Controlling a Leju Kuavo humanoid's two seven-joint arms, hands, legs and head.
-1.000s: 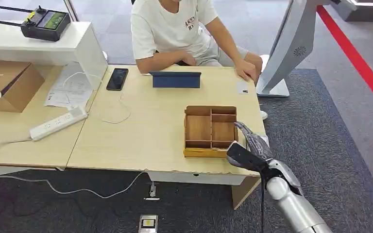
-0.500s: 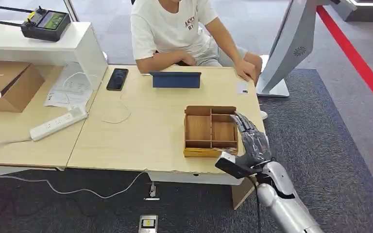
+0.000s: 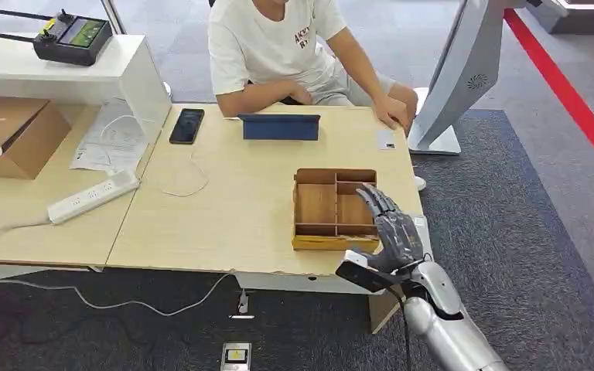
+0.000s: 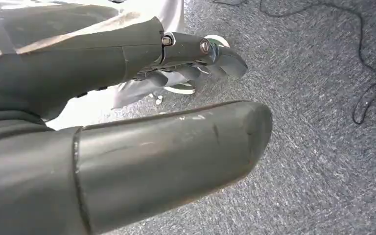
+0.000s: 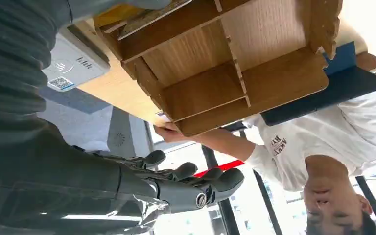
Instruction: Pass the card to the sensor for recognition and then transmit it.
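- Right hand (image 3: 393, 232) hovers just beside the wooden tray (image 3: 334, 207), fingers spread, gripping nothing.
- Left hand (image 4: 191, 63) hangs over carpet; open and empty.
- Card looks like the white slip (image 3: 386, 139) beyond the tray, by the person's hand (image 3: 392, 116).
- Sensor (image 5: 71, 66) sits beside the tray.
- Risk: reaching over could clip the tray wall or bump the person.

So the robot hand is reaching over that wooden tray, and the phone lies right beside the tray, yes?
Not quite. The right robot hand is at the wooden tray, but the phone lies apart from it, at the table's far side near the papers. The head view shows this.
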